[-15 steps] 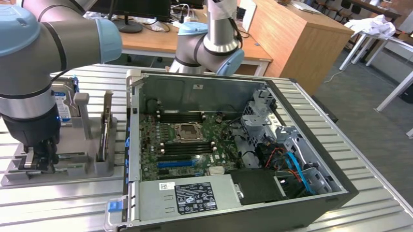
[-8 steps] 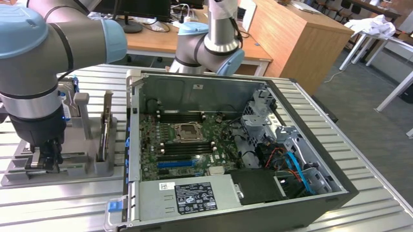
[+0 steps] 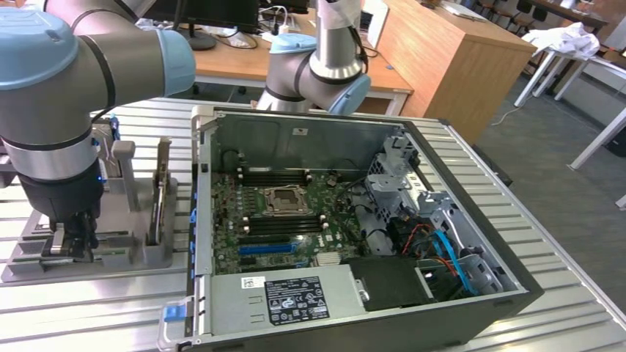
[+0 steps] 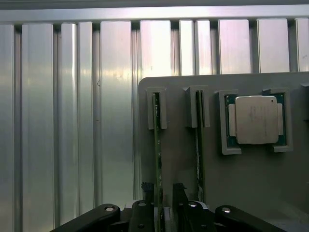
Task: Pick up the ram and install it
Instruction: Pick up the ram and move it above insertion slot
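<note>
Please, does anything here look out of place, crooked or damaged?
Nothing stands out. The ram and a second stick stand straight on edge in their slots of the grey holder, the processor lies square in its cradle, and the open tool sits astride the ram.

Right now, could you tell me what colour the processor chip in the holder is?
The processor chip is silver with a green rim, clearest in the wrist view.
</note>
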